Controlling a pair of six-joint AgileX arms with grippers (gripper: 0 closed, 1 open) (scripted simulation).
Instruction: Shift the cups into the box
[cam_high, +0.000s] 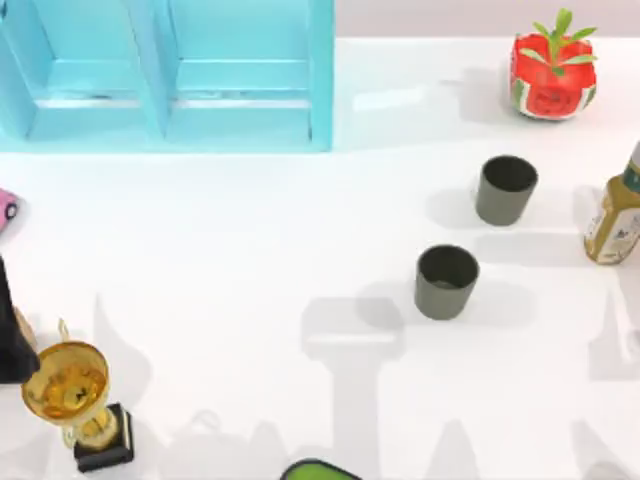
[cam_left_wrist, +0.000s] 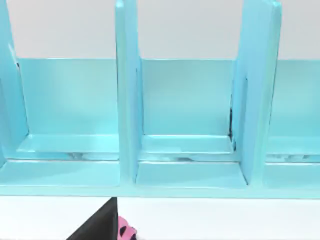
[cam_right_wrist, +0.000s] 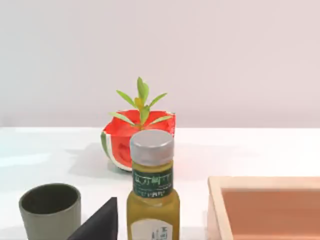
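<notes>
Looking down from the top view, two cups stand upright on the white counter (cam_high: 250, 260) at its right half: one cup (cam_high: 446, 281) nearer the middle, the other cup (cam_high: 505, 189) farther back and to the right, apart from each other. One olive-yellow bottle (cam_high: 615, 218) stands at the right edge, near the farther cup. One watermelon-shaped planter (cam_high: 551, 72) sits at the back right. One light blue shelf unit (cam_high: 170, 75) fills the back left. One gold trophy (cam_high: 72, 398) on a black base stands at the front left, with a dark part of the left arm (cam_high: 12, 330) just beside it at the left edge.

From the left wrist view, the shelf unit's open compartments (cam_left_wrist: 187, 125) face the camera; the left claw's state cannot be told.

From the right wrist view, one cup (cam_right_wrist: 50, 210) stands beside the bottle (cam_right_wrist: 152, 192), the planter (cam_right_wrist: 137, 137) behind them, and one wooden box (cam_right_wrist: 265, 205) off to the side. The right claw's state cannot be told.
</notes>
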